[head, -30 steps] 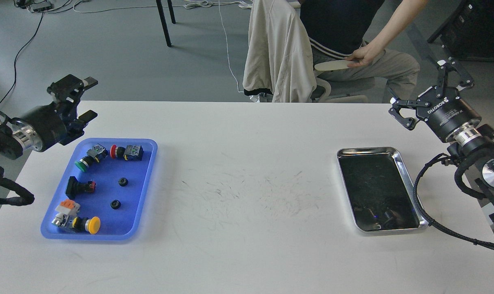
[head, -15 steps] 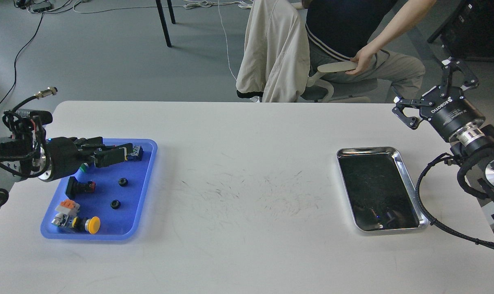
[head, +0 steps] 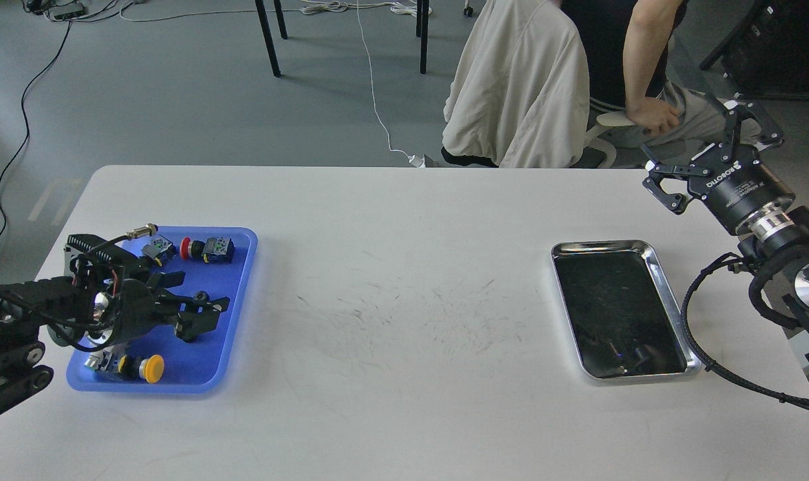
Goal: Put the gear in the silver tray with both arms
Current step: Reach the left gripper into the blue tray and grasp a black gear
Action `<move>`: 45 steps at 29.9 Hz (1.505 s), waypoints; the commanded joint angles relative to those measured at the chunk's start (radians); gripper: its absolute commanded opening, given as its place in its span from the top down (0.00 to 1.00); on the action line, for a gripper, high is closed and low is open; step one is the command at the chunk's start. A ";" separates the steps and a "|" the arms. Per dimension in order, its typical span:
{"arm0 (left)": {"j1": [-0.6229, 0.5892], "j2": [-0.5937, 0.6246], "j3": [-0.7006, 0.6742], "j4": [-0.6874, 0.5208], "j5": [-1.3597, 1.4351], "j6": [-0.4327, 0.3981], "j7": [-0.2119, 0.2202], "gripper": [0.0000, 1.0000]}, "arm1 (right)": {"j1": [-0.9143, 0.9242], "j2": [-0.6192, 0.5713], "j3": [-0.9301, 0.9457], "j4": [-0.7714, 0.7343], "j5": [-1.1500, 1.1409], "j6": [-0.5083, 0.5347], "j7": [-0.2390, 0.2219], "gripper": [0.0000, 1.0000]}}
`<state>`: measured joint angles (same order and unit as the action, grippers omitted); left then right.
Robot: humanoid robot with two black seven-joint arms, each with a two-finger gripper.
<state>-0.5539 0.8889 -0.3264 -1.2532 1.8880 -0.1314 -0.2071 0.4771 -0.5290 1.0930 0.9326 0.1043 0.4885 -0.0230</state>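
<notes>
The silver tray [head: 665, 287] lies empty at the right of the white table. A small black gear [head: 202, 295] lies in the blue plastic tray [head: 244, 267] at the left. My left gripper [head: 202, 316] hangs low over the blue tray with its fingers apart, just in front of that gear. It covers the spot where a second gear lay. My right gripper [head: 695, 143] is wide open and empty. It is raised behind the silver tray's far right corner.
The blue tray also holds several push-button switches, among them a red one [head: 186, 248] and a yellow one [head: 152, 368]. A seated person [head: 651, 113] and a chair draped with a beige jacket [head: 518, 100] are behind the table's far edge.
My left arm swung down and forward over the blue tray, from its back edge to its middle. The right gripper barely moved. The person and chair shifted to the right.
</notes>
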 commanded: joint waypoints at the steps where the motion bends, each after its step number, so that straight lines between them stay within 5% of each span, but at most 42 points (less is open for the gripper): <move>1: 0.000 -0.025 0.009 0.027 0.003 0.032 -0.005 0.05 | 0.000 0.001 -0.001 0.000 0.000 0.000 0.000 0.01; 13: -0.001 -0.068 0.038 0.127 0.042 0.087 -0.021 0.11 | 0.000 0.001 -0.005 0.000 0.000 0.000 0.000 0.01; 30: -0.003 -0.084 0.070 0.209 0.049 0.125 -0.051 0.50 | 0.000 0.001 -0.010 0.000 0.000 0.000 0.000 0.01; 34: -0.003 -0.081 0.070 0.209 0.049 0.125 -0.051 0.76 | 0.000 0.001 -0.010 0.000 0.000 0.000 0.000 0.01; 38: -0.004 -0.079 0.070 0.209 0.048 0.125 -0.055 0.90 | 0.000 0.001 -0.010 0.000 0.000 0.000 0.000 0.01; 45: -0.026 -0.071 0.064 0.192 0.042 0.125 -0.063 0.91 | 0.003 0.001 -0.010 0.000 0.000 0.000 0.000 0.01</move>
<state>-0.5670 0.8114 -0.2566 -1.0452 1.9336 -0.0069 -0.2685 0.4771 -0.5276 1.0830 0.9326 0.1043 0.4887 -0.0230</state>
